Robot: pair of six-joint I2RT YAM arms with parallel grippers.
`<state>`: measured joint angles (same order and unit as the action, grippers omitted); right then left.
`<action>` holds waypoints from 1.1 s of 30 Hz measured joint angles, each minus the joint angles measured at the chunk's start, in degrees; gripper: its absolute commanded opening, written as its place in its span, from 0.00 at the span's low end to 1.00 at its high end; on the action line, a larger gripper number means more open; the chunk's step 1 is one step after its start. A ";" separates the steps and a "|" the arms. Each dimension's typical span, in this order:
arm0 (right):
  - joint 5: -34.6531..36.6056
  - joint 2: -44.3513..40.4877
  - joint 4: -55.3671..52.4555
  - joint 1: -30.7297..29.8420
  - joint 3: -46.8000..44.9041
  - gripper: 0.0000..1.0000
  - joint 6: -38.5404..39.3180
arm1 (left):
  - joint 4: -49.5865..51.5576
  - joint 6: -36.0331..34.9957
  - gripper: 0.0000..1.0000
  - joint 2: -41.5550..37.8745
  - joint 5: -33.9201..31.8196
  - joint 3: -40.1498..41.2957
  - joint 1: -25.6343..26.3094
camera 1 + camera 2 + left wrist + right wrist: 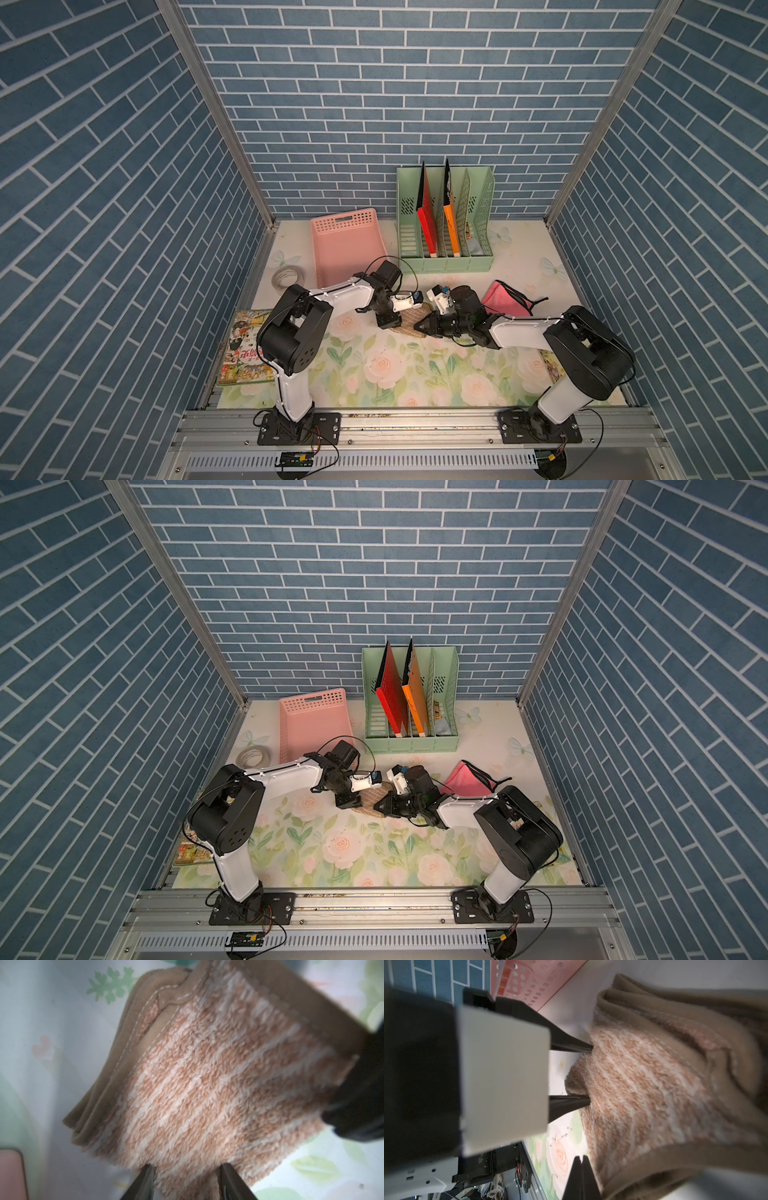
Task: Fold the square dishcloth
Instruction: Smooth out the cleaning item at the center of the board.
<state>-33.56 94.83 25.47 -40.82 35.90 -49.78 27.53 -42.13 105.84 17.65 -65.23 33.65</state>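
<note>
Straddling folded dishcloth [207,1084] edge, left gripper [185,1167] half-spread; right gripper [581,1160] pinched shut beside hem (grip unclear).

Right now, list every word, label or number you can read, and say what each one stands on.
Comic book: characters on a red band, too small to read.
Tape roll: faint marks inside the core, too blurred to read.
No readable text anywhere else; the dishcloth shows no label.

Lab test booth: brick-print walls [374,104], aluminium frame [415,424].
</note>
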 measured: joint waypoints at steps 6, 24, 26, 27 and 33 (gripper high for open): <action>2.89 4.74 5.84 2.95 -3.89 0.00 -2.73 | 0.26 0.15 0.54 0.00 0.92 -0.02 -0.74; 6.16 -7.15 3.04 -0.46 -1.01 0.00 -4.00 | 2.21 4.22 0.54 -0.37 6.75 -0.90 -5.20; 5.62 -3.34 5.18 -0.81 -1.14 0.00 -4.66 | 2.23 4.48 0.54 -0.61 7.06 -1.25 -5.86; 5.38 -0.85 6.23 -0.81 -1.29 0.00 -5.14 | 2.19 4.66 0.54 -0.79 7.08 -1.33 -6.14; 3.56 7.89 12.81 -0.39 -3.76 0.00 -7.41 | 2.25 5.33 0.57 -2.38 7.06 -1.42 -7.13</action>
<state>-30.00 102.72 38.28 -41.21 32.14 -57.19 29.78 -36.80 103.46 24.71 -66.65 26.52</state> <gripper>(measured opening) 0.047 0.558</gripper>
